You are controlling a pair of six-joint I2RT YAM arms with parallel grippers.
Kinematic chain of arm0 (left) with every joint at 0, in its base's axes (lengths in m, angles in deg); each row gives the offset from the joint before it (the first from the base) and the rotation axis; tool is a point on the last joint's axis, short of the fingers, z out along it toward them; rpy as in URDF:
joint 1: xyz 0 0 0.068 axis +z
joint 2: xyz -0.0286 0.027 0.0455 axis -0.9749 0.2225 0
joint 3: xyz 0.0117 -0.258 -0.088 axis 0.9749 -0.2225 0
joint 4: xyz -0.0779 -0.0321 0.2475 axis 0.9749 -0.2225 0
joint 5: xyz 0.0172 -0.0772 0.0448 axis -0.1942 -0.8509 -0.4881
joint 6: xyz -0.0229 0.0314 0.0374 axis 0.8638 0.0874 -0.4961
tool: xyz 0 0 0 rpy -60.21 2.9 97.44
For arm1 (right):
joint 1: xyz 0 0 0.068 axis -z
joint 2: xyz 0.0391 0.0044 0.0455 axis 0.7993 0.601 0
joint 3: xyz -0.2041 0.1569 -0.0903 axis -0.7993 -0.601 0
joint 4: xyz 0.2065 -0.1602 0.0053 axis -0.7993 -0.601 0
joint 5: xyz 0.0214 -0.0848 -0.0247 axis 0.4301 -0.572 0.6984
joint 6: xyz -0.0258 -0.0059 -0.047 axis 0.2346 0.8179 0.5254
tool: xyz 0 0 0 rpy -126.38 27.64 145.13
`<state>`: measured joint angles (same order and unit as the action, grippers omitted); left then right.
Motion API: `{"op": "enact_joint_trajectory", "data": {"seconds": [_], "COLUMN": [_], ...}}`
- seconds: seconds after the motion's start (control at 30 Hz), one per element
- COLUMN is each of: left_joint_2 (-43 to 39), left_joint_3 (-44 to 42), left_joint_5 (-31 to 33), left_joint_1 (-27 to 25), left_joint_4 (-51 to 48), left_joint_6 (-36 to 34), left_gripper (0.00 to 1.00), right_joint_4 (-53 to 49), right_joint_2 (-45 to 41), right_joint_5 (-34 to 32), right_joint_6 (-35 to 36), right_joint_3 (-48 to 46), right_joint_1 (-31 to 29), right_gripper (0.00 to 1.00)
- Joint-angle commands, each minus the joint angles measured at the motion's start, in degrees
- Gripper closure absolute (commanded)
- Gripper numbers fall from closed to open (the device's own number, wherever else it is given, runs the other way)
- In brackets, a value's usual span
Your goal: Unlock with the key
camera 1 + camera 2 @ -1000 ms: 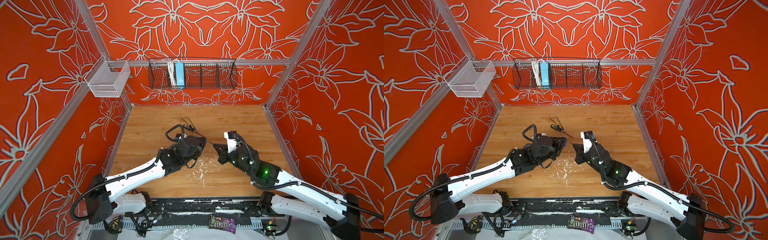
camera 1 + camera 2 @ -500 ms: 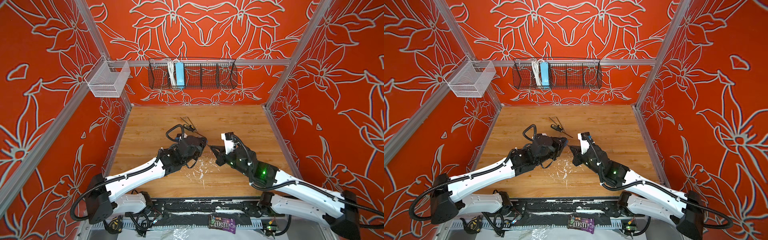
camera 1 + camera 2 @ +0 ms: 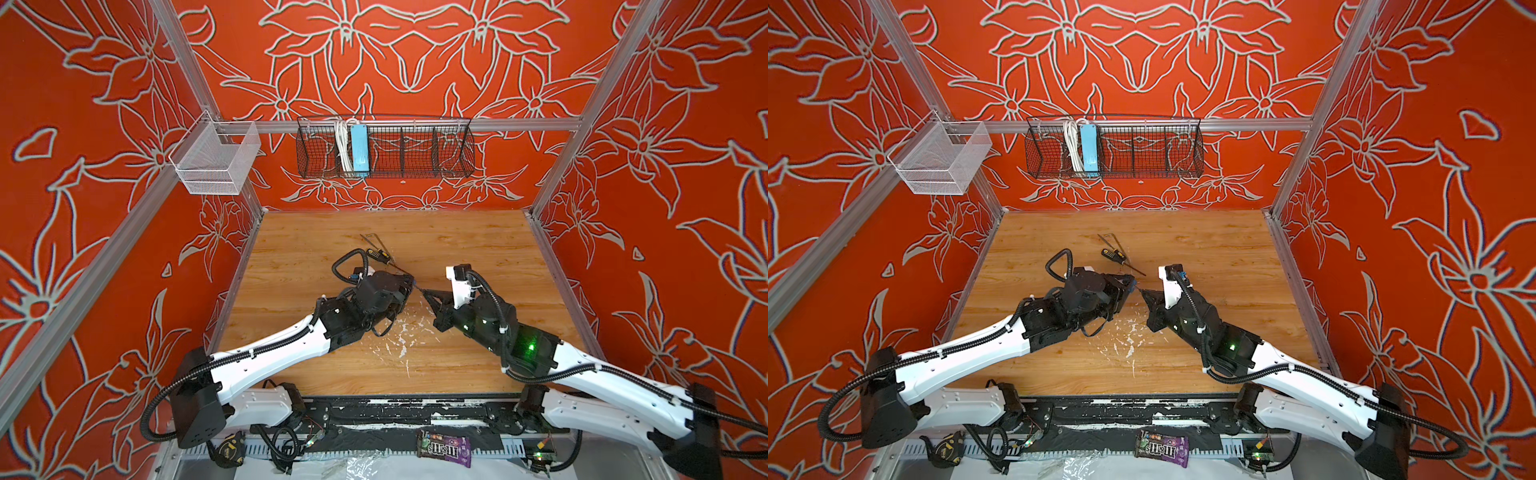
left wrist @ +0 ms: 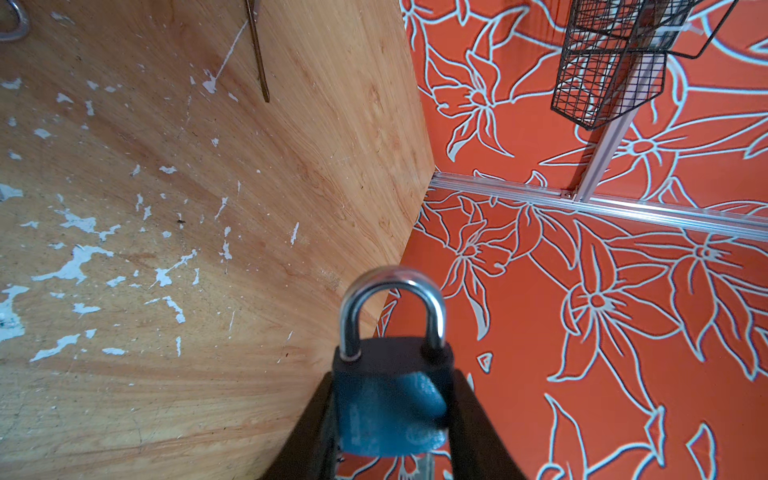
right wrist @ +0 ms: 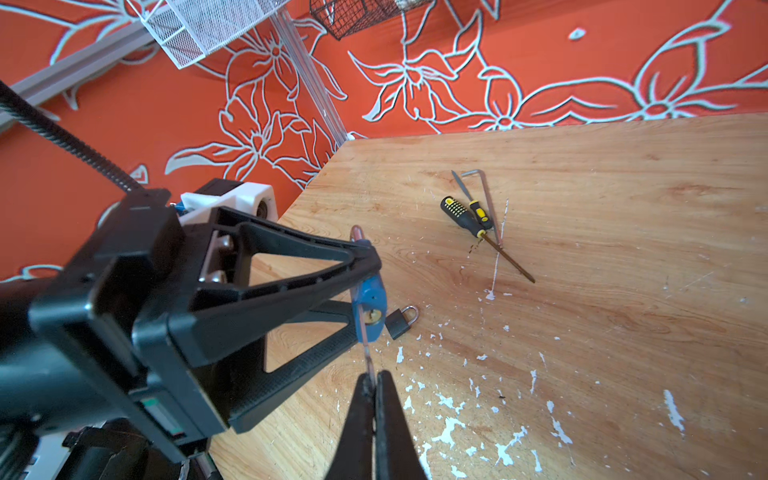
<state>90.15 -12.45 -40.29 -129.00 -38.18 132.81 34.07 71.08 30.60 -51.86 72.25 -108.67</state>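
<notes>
Watching the left gripper clamped on the blue padlock, held up off the table, while the right gripper pinches the key, tip right at the lock's keyhole end.

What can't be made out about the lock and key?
- Right wrist view: thin silver metal key reaches blue metal padlock; whether its tip is in the keyhole is too small to tell; shut right gripper hides its head.
- Left wrist view: padlock body hides the keyhole; bottom edge cuts the key.
- Both top views: left gripper covers most of the padlock.
</notes>
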Motion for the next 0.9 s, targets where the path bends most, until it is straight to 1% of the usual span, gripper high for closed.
{"op": "enact_joint_trajectory", "data": {"seconds": [0.0, 0.4, 0.87], "left_joint_2": [-0.6, -0.4, -0.5], "left_joint_3": [0.0, 0.1, 0.1], "left_joint_5": [0.1, -0.1, -0.2], "left_joint_1": [-0.4, -0.4, -0.3], "left_joint_4": [2.6, 2.5, 2.4], "left_joint_6": [0.4, 0.4, 0.3], "left_gripper": [1.0, 1.0, 1.0], "right_joint_4": [-1.0, 1.4, 2.8], "right_joint_2": [-0.4, 2.1, 2.3], "right_joint_5": [-2.1, 0.0, 0.2], "right_joint_6": [0.5, 0.7, 1.3], "right_joint_3": [-1.1, -0.1, 1.3], "right_joint_1": [0.0, 0.0, 0.0], "right_gripper": [1.0, 1.0, 1.0]}}
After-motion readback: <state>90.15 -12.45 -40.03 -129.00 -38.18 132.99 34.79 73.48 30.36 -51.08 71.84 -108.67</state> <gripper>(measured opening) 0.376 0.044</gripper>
